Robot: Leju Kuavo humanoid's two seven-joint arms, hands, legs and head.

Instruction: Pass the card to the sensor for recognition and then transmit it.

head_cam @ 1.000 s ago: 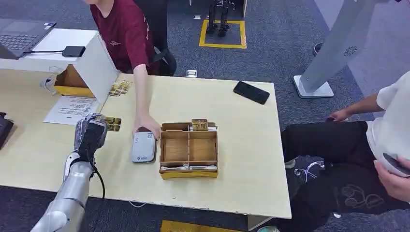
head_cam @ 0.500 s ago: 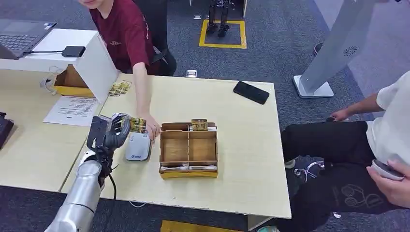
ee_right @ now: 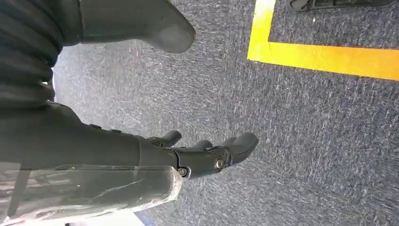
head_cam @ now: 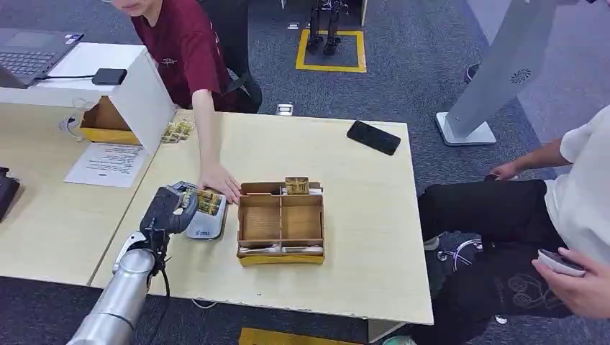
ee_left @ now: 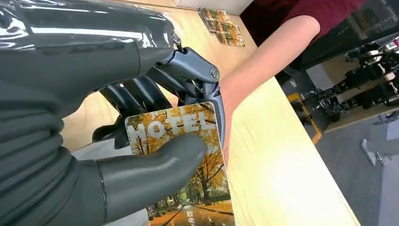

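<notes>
My left hand [head_cam: 171, 208] pinches a hotel card [head_cam: 209, 201] with an autumn-tree picture between thumb and fingers. It holds the card flat just above the white sensor box [head_cam: 204, 224] on the table. The left wrist view shows the card [ee_left: 188, 169] under my grey thumb, with the word HOTEL on it. A person in a red shirt rests a hand [head_cam: 221, 183] on the table at the sensor's far edge, close to the card. My right hand [ee_right: 197, 155] hangs over the carpet with its fingers apart and nothing in it.
A wooden compartment tray [head_cam: 281, 224] stands right of the sensor, with another card [head_cam: 296, 185] upright at its far wall. A black phone [head_cam: 373, 136] lies at the far right. More cards [head_cam: 178, 130] lie near a white box. A seated person [head_cam: 532, 215] is right of the table.
My left hand has carried the card to the right, from left of the sensor to above it. The person's hand has drawn back from the sensor's top to its far edge.
</notes>
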